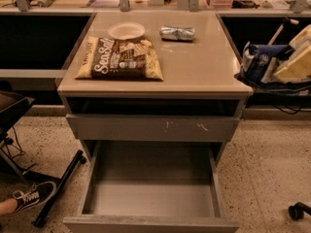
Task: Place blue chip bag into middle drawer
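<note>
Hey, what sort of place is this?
Likely an office or lab workspace: a grey drawer cabinet with a snack bag on top, a cluttered bench behind, someone's sneaker on the speckled floor. The end effector holds the blue chip bag just past the cabinet's edge.

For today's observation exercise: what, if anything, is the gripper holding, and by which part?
The gripper, right of the table, holds the blue chip bag by its middle.
</note>
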Robot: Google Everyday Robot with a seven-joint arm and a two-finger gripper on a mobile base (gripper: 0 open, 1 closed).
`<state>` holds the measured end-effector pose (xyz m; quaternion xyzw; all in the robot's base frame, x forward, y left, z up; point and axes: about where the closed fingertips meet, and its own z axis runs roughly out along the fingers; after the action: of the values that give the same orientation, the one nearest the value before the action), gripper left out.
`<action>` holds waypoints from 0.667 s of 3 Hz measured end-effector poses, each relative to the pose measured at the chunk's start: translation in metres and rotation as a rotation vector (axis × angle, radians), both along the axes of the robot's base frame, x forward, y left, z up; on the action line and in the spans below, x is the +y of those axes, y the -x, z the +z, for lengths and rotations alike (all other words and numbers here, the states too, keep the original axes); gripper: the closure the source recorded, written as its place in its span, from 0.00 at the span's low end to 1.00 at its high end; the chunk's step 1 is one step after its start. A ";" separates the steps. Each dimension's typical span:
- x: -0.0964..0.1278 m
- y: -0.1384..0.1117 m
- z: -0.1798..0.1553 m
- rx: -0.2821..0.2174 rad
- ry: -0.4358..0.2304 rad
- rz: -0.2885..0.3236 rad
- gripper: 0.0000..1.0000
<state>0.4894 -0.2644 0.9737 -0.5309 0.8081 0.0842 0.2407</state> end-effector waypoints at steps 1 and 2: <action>-0.002 0.003 0.000 0.001 -0.004 -0.002 1.00; 0.003 0.004 -0.019 0.001 0.011 -0.022 1.00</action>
<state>0.4855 -0.2615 0.9546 -0.5231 0.8147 0.0772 0.2381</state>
